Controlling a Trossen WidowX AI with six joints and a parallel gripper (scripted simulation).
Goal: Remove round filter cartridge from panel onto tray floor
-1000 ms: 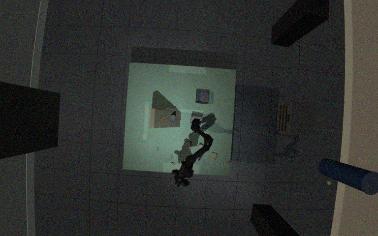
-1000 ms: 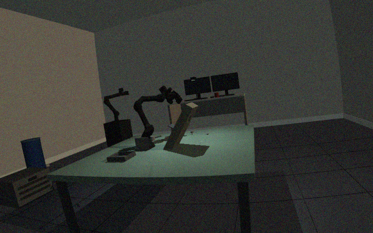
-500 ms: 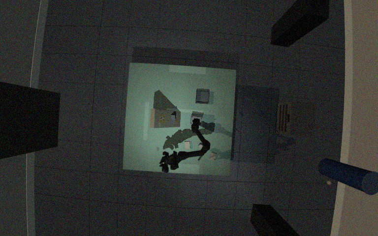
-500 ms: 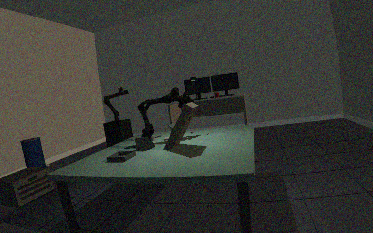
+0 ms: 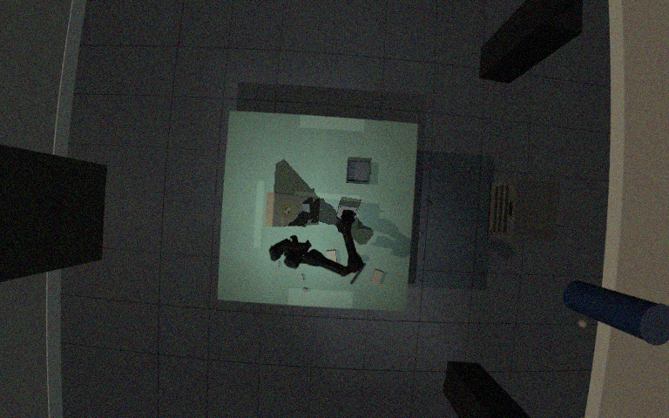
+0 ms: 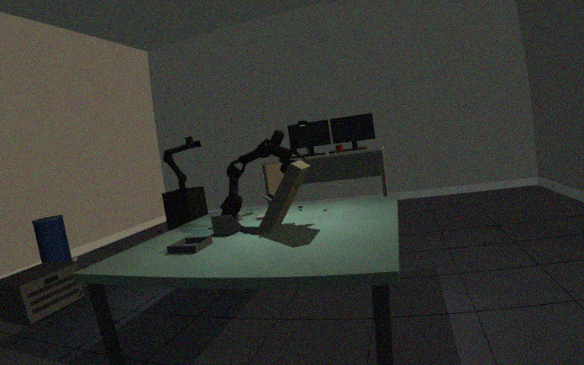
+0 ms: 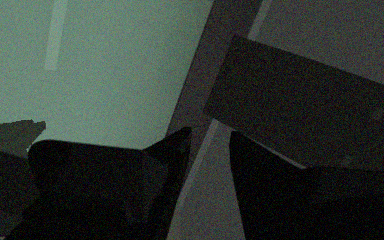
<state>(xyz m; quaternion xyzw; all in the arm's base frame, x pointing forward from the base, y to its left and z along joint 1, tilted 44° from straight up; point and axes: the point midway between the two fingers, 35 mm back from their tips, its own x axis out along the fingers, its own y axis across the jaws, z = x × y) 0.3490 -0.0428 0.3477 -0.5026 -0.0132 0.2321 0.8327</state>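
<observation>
The tan service panel (image 5: pixel 276 218) (image 6: pixel 284 198) stands tilted on the teal table (image 5: pixel 315 143) (image 6: pixel 344 240). The round cartridge (image 5: pixel 285 210) shows as a small pale disc on the panel's face in the overhead view. The low grey tray (image 5: pixel 348 170) (image 6: pixel 180 249) lies apart from the panel, beyond the arm's base (image 5: pixel 348 203). My gripper (image 5: pixel 273 252) (image 6: pixel 293 155) (image 7: pixel 210 136) is raised in the air, close to the panel and far from the tray. Its fingers stand a little apart with nothing between them; only floor and the table's edge show through the gap.
Small tan blocks (image 5: pixel 377 275) (image 5: pixel 331 254) lie on the table near the arm's elbow. A second arm on a dark pedestal (image 6: pixel 184 206), a desk with two monitors (image 6: pixel 331 128) and a blue cylinder (image 5: pixel 616 310) (image 6: pixel 51 239) stand off the table.
</observation>
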